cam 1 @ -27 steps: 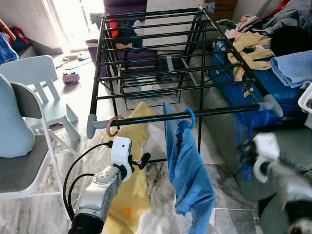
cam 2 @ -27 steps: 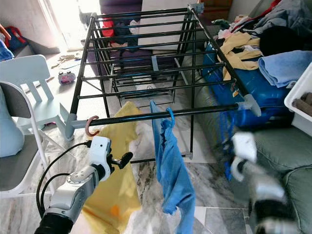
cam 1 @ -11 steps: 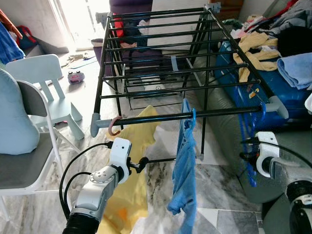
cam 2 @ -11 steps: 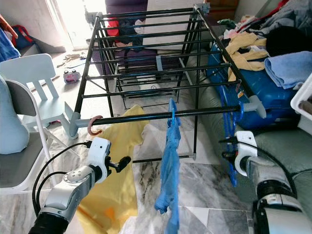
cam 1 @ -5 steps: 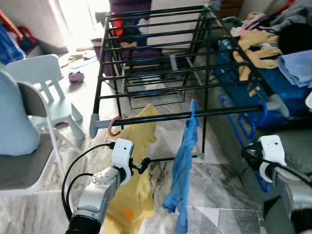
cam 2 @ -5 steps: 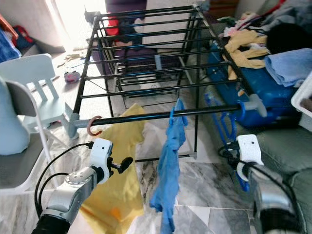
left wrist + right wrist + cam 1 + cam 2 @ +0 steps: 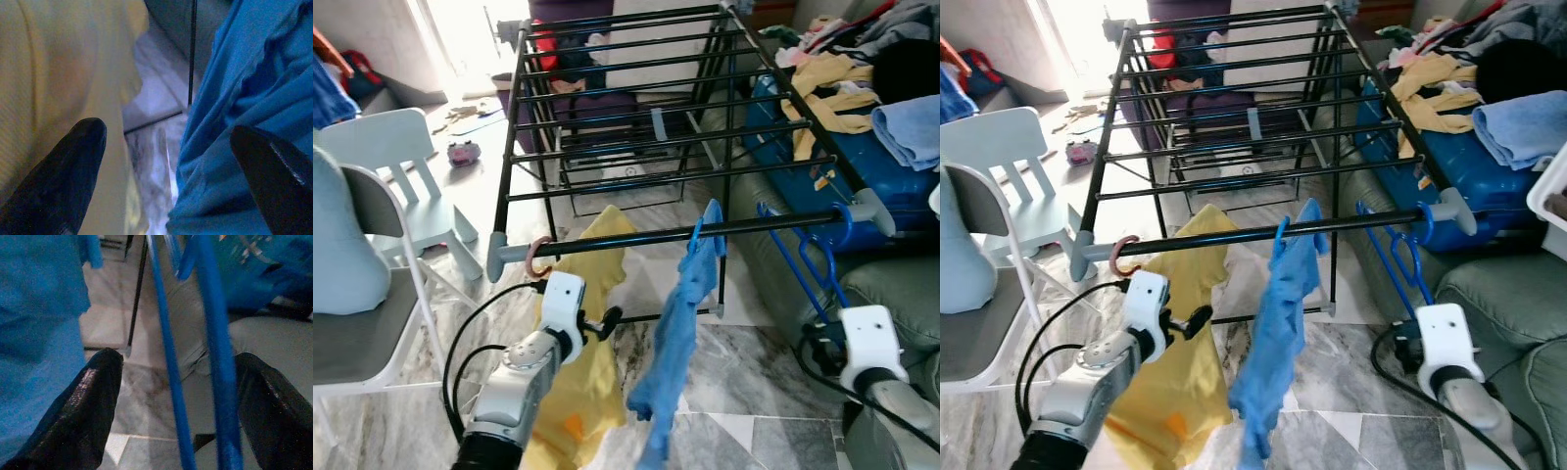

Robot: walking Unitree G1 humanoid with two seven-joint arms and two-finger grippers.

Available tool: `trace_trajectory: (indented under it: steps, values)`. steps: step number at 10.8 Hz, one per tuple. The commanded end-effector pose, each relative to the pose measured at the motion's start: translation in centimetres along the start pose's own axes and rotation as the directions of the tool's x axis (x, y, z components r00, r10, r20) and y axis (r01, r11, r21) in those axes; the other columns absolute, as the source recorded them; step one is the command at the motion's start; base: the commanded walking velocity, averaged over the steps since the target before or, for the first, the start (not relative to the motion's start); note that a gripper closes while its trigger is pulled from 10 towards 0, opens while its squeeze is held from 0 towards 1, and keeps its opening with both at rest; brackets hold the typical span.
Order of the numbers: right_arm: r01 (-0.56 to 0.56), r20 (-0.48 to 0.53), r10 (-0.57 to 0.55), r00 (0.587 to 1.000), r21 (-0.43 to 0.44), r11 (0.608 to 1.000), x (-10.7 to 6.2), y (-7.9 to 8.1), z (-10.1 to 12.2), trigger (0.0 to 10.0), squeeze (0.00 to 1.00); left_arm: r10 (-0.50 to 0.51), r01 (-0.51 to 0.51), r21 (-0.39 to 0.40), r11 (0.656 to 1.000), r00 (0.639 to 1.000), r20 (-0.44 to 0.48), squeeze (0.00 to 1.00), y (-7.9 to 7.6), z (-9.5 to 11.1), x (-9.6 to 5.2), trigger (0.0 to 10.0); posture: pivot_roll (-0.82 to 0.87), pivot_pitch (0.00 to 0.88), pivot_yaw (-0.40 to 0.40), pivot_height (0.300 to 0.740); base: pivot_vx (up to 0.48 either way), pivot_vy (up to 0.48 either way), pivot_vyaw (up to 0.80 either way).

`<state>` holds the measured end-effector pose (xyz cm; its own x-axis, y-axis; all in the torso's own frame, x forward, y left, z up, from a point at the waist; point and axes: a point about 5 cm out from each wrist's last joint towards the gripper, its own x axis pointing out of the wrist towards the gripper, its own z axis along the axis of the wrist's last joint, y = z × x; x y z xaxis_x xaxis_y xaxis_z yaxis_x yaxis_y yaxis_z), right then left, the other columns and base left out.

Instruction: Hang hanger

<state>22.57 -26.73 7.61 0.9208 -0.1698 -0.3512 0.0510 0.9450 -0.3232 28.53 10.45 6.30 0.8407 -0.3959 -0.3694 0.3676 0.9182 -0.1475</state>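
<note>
Right wrist view | right end effector (image 7: 171,396) fingers apart | blue hanger (image 7: 1402,257) on rack rail (image 7: 1263,233)

A drying rack (image 7: 656,108) is placed ahead, with three hangers hung on its nearest bar (image 7: 705,232). A chair (image 7: 372,284) is set to its left, and a sofa (image 7: 891,284) heaped with clothes to its right.

A small pale-blue plastic chair (image 7: 406,157) is seen on the grey marbled floor tiles (image 7: 744,362), beside a grey folding chair (image 7: 362,323). A yellow cloth (image 7: 582,323) and a blue garment (image 7: 680,323) are draped below a black metal drying rack (image 7: 636,108). Crumpled clothes (image 7: 832,93) are piled on a blue case (image 7: 862,176).
</note>
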Motion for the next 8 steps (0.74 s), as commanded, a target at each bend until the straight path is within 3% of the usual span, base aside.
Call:
trace_trajectory:
  steps: [1, 5, 8]
  values:
    - [0.029, 0.035, -0.029, 0.999, -0.002, 1.0, -0.5, 0.2, 0.6, 10.0, 1.0, 0.02, -0.02, -0.003, 1.0, 0.999, 0.05, 0.0, 0.5, 0.8, -0.3, 10.0, -0.18, 0.0, 0.083, 0.74, 0.0, 0.0, 0.0]
    - [0.062, 0.073, -0.061, 0.996, -0.016, 0.998, -0.6, -0.1, 1.5, 10.0, 1.0, 0.029, -0.029, 0.006, 1.0, 0.998, 0.059, 0.0, 0.4, 0.7, -0.2, 10.0, -0.19, 0.0, 0.075, 0.74, 0.0, 0.0, 0.0]
    - [0.056, 0.087, -0.054, 0.995, -0.024, 0.998, -0.4, -0.2, 2.0, 10.0, 1.0, 0.026, -0.026, 0.003, 1.0, 0.998, 0.063, 0.0, 0.3, 0.6, -0.3, 10.0, -0.18, 0.0, 0.067, 0.74, -0.3, 0.0, 0.0]
